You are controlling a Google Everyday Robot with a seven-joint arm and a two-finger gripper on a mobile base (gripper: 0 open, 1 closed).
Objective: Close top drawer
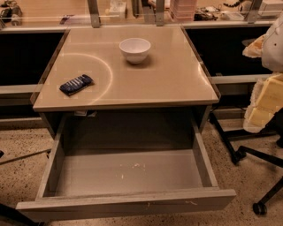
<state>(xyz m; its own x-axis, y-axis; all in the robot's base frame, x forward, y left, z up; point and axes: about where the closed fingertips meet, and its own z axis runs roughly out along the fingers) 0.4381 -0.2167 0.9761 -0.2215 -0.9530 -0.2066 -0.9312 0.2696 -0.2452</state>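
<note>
The top drawer [128, 172] is pulled far out from under the tan counter [177, 84]. It is wide and deep, grey wood-grain, with pale specks on its inner floor [137, 166]. Its tall plain front [128, 205] runs along the bottom of the view and has small pale chips. The drawer holds nothing. My gripper [261, 103], pale yellow on a white arm, hangs at the right edge of the view. It is to the right of the counter and the drawer, touching neither.
A white bowl [135, 49] stands at the back middle of the counter. A dark snack bag [76, 84] lies at its front left. Black chair legs with castors [247, 152] stand on the speckled floor right of the drawer. A cluttered shelf [185, 11] runs behind.
</note>
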